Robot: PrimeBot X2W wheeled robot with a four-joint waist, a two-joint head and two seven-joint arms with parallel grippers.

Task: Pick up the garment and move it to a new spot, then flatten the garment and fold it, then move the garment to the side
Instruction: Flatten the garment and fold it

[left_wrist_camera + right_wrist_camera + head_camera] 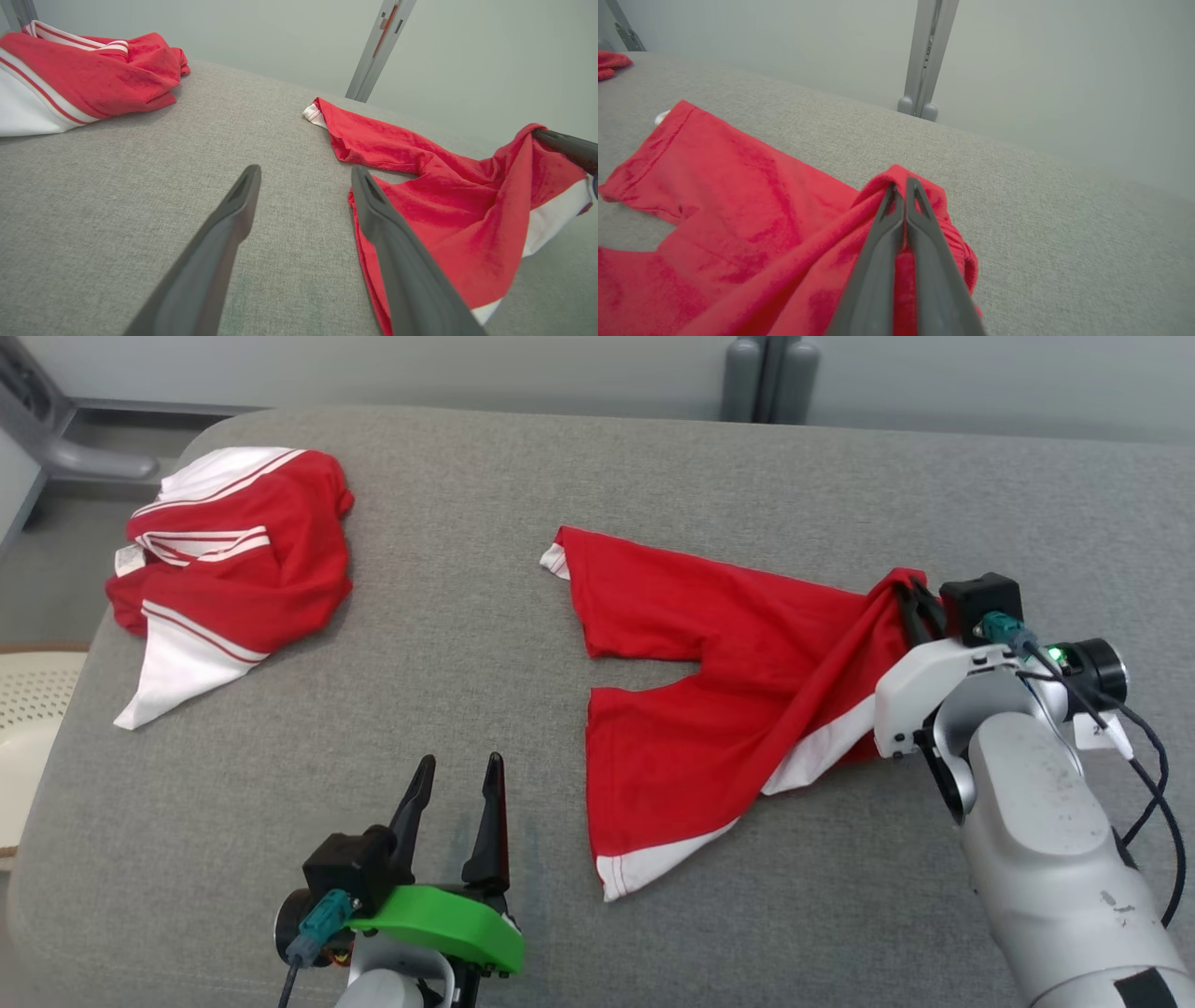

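Note:
The garment (709, 709), red shorts with white trim, lies spread on the grey padded surface (448, 663) right of centre, its two legs pointing left and toward me. My right gripper (910, 595) is shut on its bunched right end and holds that end slightly raised. In the right wrist view the closed fingertips (902, 184) pinch a fold of the red cloth (752, 224). My left gripper (461, 761) is open above bare surface, left of the near leg. Its own view shows the spread fingers (306, 170) beside the shorts (444, 196).
A second red-and-white garment (233, 560) lies crumpled at the far left of the surface, also seen from the left wrist (79, 74). A grey post (770, 378) stands behind the far edge. A pale perforated object (28, 700) sits beyond the left edge.

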